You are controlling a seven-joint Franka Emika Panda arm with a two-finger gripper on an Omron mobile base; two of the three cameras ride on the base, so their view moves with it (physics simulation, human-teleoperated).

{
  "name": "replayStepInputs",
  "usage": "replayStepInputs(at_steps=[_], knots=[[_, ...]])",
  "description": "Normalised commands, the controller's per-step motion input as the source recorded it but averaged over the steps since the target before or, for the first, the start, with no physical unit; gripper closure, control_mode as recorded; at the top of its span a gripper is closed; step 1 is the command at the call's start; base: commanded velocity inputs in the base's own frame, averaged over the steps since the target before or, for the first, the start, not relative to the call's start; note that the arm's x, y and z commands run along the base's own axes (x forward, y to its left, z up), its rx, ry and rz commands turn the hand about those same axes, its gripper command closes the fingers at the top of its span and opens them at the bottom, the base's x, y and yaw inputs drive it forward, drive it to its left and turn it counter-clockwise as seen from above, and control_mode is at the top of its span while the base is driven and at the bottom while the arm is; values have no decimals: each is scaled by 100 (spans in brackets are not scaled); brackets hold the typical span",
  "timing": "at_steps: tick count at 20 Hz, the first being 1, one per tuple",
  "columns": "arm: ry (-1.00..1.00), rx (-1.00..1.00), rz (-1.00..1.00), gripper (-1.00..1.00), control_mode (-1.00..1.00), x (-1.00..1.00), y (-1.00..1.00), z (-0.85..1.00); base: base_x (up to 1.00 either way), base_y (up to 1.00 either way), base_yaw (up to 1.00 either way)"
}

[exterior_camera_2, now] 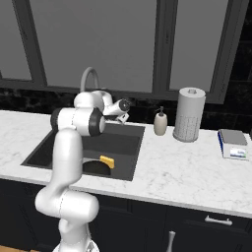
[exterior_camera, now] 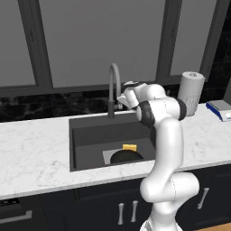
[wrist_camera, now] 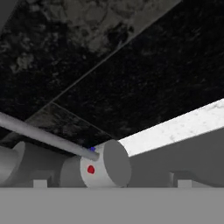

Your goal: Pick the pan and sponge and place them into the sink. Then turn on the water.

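A grey faucet knob point(wrist_camera: 105, 164) with a red dot and a blue dot sits close, a thin lever point(wrist_camera: 43, 136) running from it, before dark backsplash point(wrist_camera: 131, 78) and white bench point(wrist_camera: 183, 124).

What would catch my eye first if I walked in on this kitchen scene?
The white arm bends over the dark sink, its tool up by the faucet at the back wall. In the basin lie the black pan and the yellow sponge beside it.
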Motion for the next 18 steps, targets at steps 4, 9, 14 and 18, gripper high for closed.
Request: replayStepInputs(at_steps=[4,9,14,18], knots=[[1,1,0,-100,-100,43,0,-4,0,0,0],[4,0,0,-100,-100,38,0,-20,0,0,0],[0,0,0,-100,-100,22,0,-24,0,0,0],[0,0,0,-100,-100,4,0,-11,0,0,0]])
